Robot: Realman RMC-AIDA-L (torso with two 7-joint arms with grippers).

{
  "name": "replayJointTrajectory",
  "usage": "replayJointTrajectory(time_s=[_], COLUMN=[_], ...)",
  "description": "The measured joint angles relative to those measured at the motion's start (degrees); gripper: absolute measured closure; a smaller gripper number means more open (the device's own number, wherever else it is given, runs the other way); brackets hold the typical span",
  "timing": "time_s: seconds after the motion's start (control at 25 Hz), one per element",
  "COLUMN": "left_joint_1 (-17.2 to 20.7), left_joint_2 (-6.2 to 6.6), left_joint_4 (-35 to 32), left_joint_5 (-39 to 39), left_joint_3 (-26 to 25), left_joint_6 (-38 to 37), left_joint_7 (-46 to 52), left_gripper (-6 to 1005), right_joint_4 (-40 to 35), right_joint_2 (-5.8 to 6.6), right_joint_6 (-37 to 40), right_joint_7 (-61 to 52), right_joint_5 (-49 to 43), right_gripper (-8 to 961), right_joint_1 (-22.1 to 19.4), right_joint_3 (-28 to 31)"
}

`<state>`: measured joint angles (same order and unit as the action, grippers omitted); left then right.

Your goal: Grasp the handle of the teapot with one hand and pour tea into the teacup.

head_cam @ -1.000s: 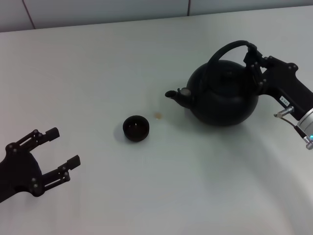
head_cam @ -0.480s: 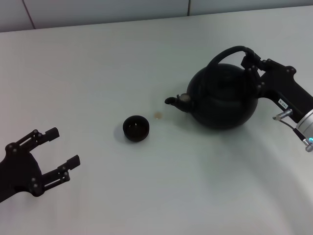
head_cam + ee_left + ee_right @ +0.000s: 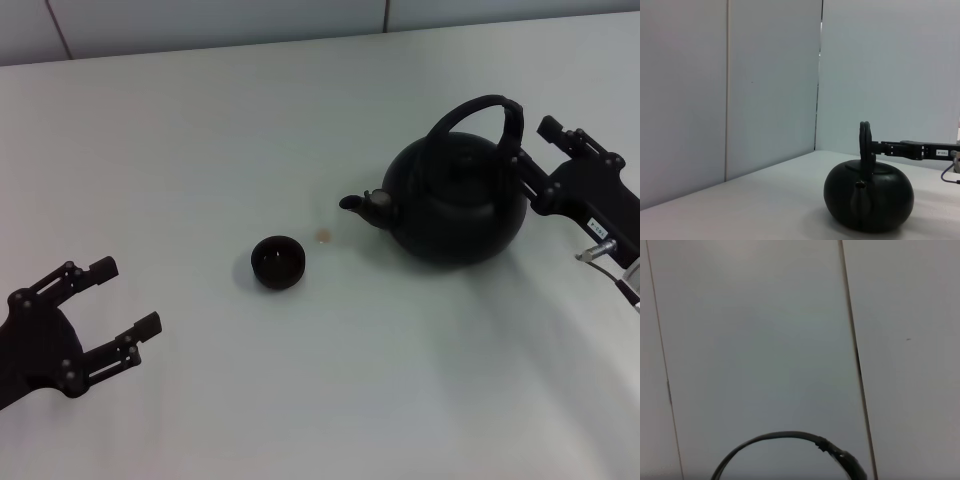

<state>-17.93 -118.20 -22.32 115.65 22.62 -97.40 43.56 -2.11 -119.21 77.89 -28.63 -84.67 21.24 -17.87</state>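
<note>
The matte-black teapot (image 3: 455,205) stands upright on the white table, its spout (image 3: 352,202) pointing left toward the small black teacup (image 3: 278,262). The arched handle (image 3: 480,108) rises over the pot. My right gripper (image 3: 536,150) is open just right of the handle's thick section, with nothing between its fingers. My left gripper (image 3: 128,296) rests open at the near left, well away from the cup. The left wrist view shows the teapot (image 3: 869,197) spout-on, with the right gripper (image 3: 900,149) behind its handle (image 3: 865,142). The right wrist view catches only the handle's arc (image 3: 785,436). No tea is visible inside the cup.
A small amber drop (image 3: 323,236) lies on the table (image 3: 300,400) between the cup and the spout. A pale panelled wall (image 3: 200,25) runs along the table's far edge.
The teapot settled level onto the table. My right gripper let go of the handle, opened and drew back to the right. The left arm barely moved.
</note>
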Motion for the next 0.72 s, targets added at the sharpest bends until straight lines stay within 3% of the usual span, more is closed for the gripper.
replayJointTrajectory(time_s=[0.28,0.6,0.72], left_joint_1=[0.0,0.2,0.2], left_joint_2=[0.00,0.00,0.02], left_joint_4=[0.0,0.3,0.5], left_joint_5=[-0.1,-0.1,-0.1], left_joint_3=[0.1,0.1,0.1], left_joint_6=[0.0,0.0,0.0], left_joint_7=[0.0,0.0,0.0], left_gripper=[186,187,187], right_joint_4=[-0.5,3.5,4.0], right_joint_2=[-0.04,-0.29,-0.27], right_joint_6=[3.6,10.4,10.8], right_joint_7=[0.6,6.0,6.6], right_joint_5=[0.1,0.2,0.2], right_gripper=[274,258,258], right_joint_1=[-2.4,-9.6,-9.9], right_joint_3=[0.3,5.3,5.5])
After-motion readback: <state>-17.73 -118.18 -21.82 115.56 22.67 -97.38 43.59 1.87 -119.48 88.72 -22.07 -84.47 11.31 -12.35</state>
